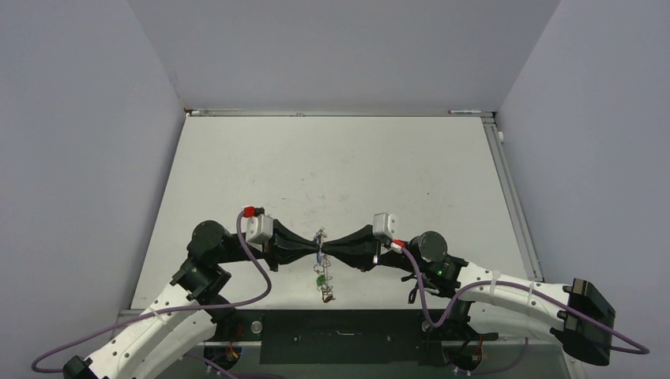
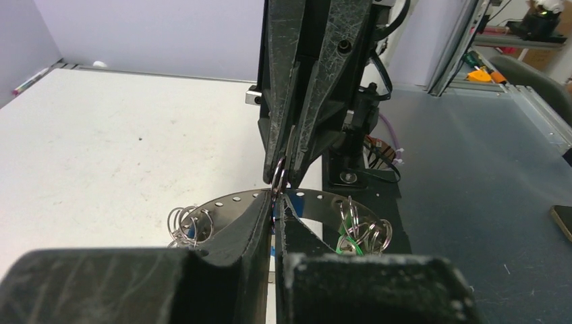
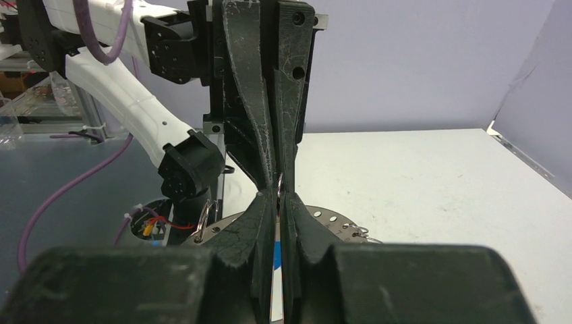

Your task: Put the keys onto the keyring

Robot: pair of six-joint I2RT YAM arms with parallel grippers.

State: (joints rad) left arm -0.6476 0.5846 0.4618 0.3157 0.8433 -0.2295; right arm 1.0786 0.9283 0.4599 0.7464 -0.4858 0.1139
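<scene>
Meeting tip to tip over the near part of the bench (image 1: pixel 340 174), the left end effector (image 1: pixel 315 252) and the right end effector (image 1: pixel 328 251) are both being held clenched. A small wire loop (image 2: pixel 278 177) is being pinched between the right end effector's tips, just where the left end effector's tips are being pressed against them. Part of the keyring is being clamped by the left one. The keyring (image 2: pixel 236 201), a flat grey band pierced with small holes, is being shown directly below this meeting point, curving out to both sides of it. Keys (image 2: pixel 187 226) on wire loops are being carried in bunches at its rim, one bunch at each side, with a green tag (image 2: pixel 352 244) among those on the side nearer the arm bases. The keyring is being held up clear of the bench.
</scene>
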